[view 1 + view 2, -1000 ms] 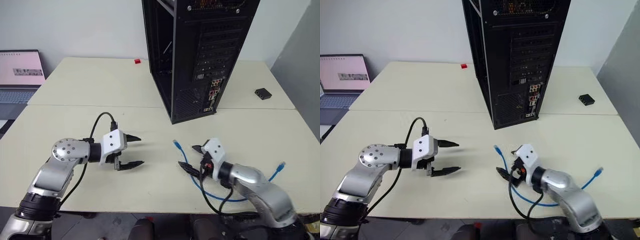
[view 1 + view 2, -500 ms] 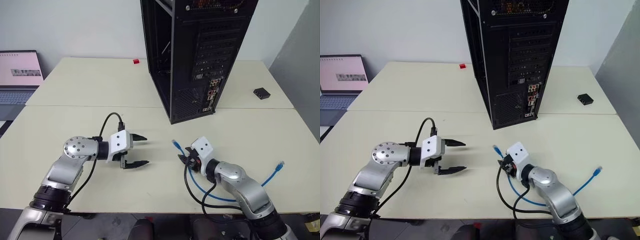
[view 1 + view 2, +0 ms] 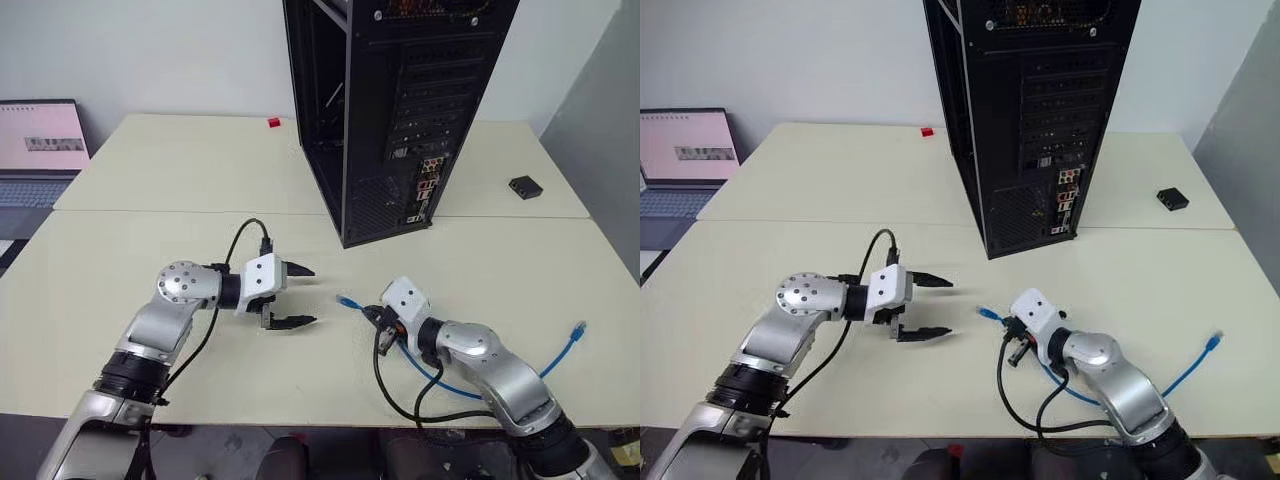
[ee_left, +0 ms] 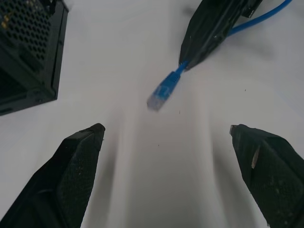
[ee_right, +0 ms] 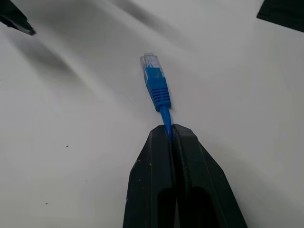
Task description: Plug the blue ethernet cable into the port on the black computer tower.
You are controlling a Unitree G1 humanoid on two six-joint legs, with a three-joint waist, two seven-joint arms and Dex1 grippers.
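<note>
Right gripper (image 3: 378, 318), lower centre-right, pinched tight on the blue ethernet cable (image 3: 455, 385) just behind its plug (image 5: 153, 79); the rest trails over the table (image 3: 150, 250) to the lower right. Left gripper (image 3: 300, 296), lower centre, jaws spread wide and empty. Black computer tower (image 3: 400, 110) stands upper centre, its open side showing a dark interior

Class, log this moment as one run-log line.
right gripper: shut on blue ethernet cable | left gripper: open, facing plug | port: unplugged
</note>
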